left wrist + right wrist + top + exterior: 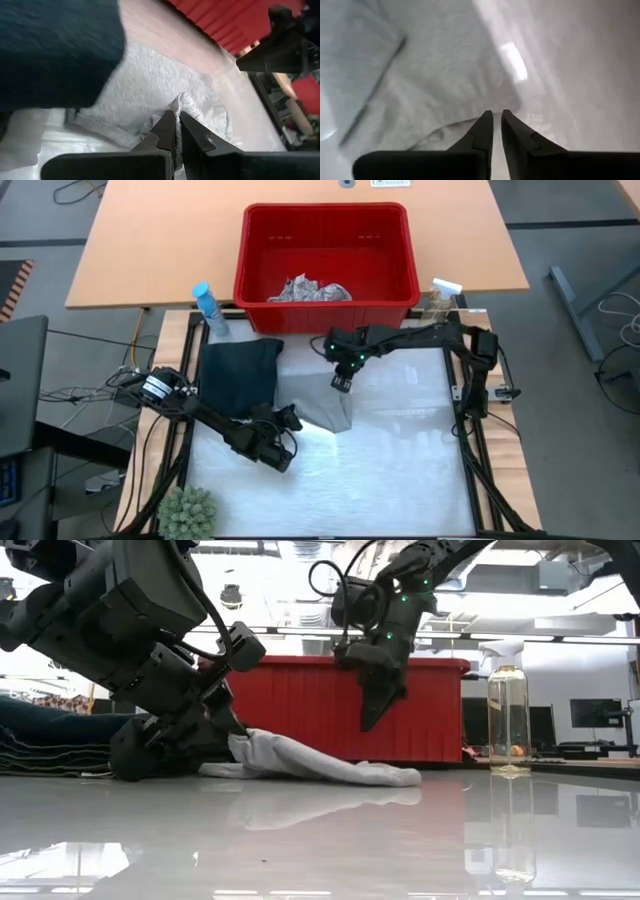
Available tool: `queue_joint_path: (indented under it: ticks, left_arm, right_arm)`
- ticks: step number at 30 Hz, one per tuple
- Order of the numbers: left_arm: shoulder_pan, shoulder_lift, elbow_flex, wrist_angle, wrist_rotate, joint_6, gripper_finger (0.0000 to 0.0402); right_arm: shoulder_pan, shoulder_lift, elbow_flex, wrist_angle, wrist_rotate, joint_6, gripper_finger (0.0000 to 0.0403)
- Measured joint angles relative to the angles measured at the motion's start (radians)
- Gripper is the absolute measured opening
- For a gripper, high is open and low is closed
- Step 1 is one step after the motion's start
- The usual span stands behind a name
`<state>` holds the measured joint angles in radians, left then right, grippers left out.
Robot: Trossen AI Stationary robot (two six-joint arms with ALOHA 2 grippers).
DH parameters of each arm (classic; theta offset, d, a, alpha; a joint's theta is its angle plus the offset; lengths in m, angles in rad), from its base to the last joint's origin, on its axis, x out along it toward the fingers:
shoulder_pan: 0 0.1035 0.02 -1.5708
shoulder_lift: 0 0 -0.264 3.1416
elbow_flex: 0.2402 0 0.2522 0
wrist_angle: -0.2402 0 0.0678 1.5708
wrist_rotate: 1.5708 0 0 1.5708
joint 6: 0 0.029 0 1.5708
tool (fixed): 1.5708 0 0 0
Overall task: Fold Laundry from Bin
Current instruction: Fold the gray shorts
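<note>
Grey cloth flat before the red bin, left gripper pinching its edge per wrist view, right gripper slightly open above it, low view showing the gap, trousers folded beside, printed cloth in bin.

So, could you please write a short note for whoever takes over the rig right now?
Left gripper: low on the table, shut on the grey cloth.
Right gripper: hangs above that cloth, slightly open, holding nothing.
Dark trousers: lying folded on the table beside the grey cloth.
White leaf-print cloth: in the red bin.
Left to do: fold the grey cloth, then fetch and fold the white leaf-print one.
</note>
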<state>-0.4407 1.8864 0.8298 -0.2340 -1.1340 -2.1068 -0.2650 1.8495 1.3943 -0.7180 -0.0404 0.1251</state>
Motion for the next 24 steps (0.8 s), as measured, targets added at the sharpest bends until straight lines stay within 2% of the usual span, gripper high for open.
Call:
queue_joint_path:
  ticks: [3, 7, 14, 18, 24]
  left_arm:
    - [-0.004, -0.029, 0.009, 0.0, 0.011, 0.08, 0.0]
    - [-0.004, -0.08, 0.013, 0.005, -0.007, 0.135, 0.0008]
    - [-0.005, -0.15, 0.014, -0.021, -0.022, 0.285, 0.0073]
    - [-0.004, -0.169, 0.014, -0.016, 0.048, 0.375, 0.0121]
    - [-0.002, -0.21, 0.016, -0.021, 0.15, 0.538, 0.019]
  right_arm:
    - [0.009, -0.03, 0.0, 0.004, -0.016, -0.018, 0.0086]
    - [0.022, -0.065, 0.002, -0.01, -0.108, -0.053, 0.013]
    - [0.095, -0.108, 0.003, -0.052, -0.219, -0.158, 0.0199]
    - [0.154, -0.104, -0.024, -0.015, -0.186, -0.24, 0.0206]
    - [0.204, -0.102, -0.14, 0.189, -0.195, -0.233, 0.0195]
